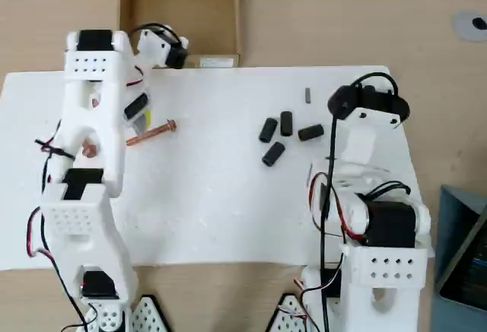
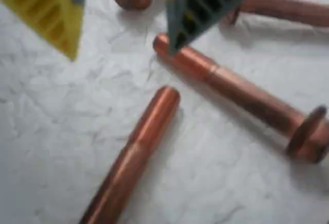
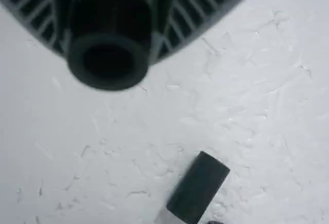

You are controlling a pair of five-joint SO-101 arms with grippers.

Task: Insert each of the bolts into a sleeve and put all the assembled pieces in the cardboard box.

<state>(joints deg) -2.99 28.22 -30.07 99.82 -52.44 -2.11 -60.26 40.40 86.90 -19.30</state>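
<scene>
Several copper bolts lie on the white sheet under my left gripper (image 2: 122, 49), whose yellow-tipped fingers (image 2: 51, 13) stand open just above them. One bolt (image 2: 236, 98) lies with its head away from the fingers, and another bolt (image 2: 133, 178) lies beside it. In the high view one bolt (image 1: 152, 132) lies beside the left gripper (image 1: 141, 117). My right gripper (image 3: 110, 29) is shut on a black sleeve (image 3: 110, 54), its bore facing the camera. Another sleeve (image 3: 198, 188) lies on the sheet below it. Several loose sleeves (image 1: 286, 123) lie right of centre.
The open cardboard box (image 1: 129, 12) stands at the back, just beyond the white sheet (image 1: 213, 210). A small grey pin (image 1: 308, 95) lies behind the sleeves. A dark bin (image 1: 464, 248) stands off the table's right edge.
</scene>
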